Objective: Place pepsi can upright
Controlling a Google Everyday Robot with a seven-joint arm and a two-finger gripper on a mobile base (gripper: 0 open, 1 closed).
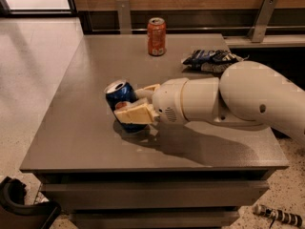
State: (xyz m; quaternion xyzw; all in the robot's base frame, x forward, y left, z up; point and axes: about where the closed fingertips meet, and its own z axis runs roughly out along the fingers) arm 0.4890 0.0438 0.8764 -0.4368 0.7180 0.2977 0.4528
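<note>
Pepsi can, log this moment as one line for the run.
gripper: shut on pepsi can | pose: nearly upright, slight tilt, base at table | release: not yet | orange can, snack bag: far side, apart

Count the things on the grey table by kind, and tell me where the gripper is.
Soda cans: 2 (the pepsi can and the orange can)
Snack bags: 1 (the snack bag)
Total: 3
The gripper is shut on the pepsi can, over the table.
</note>
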